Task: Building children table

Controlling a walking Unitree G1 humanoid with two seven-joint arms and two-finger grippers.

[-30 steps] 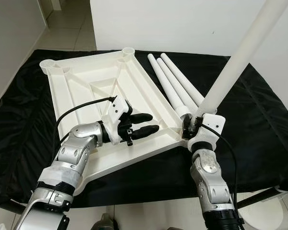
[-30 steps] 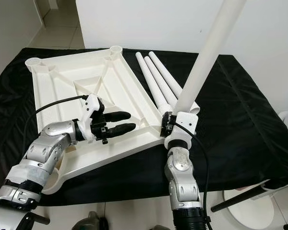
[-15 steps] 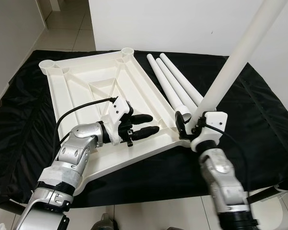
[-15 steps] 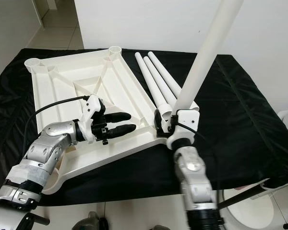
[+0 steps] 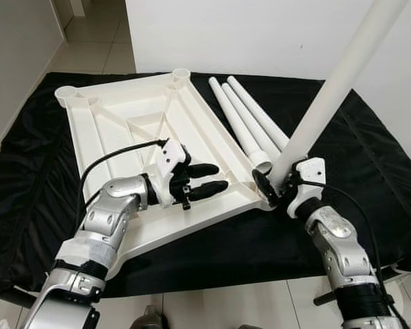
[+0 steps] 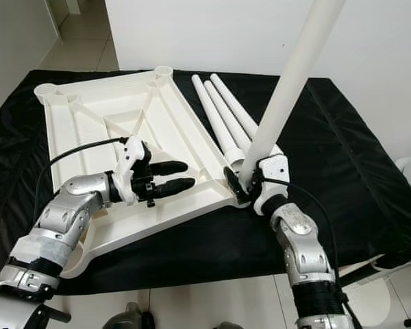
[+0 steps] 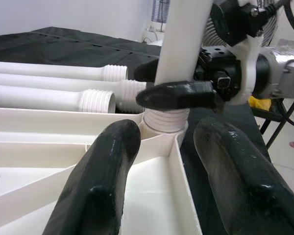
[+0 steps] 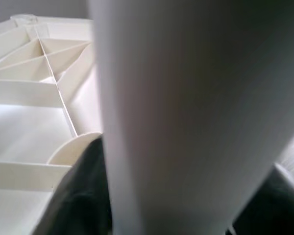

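White plastic leg [image 5: 332,92], clamped by the right gripper [image 5: 277,186], stands in the tabletop [image 5: 116,123] corner socket; next, screwing it home. Left gripper [image 5: 216,179] rests open.

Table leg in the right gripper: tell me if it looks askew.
Yes. The table leg leans away from the tabletop rather than standing straight in the corner socket. Its threads are partly exposed above the socket. The right gripper grips it near the base.

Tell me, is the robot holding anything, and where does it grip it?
The right gripper holds a white table leg near its lower threaded end, at the tabletop's corner socket. The left gripper holds nothing.
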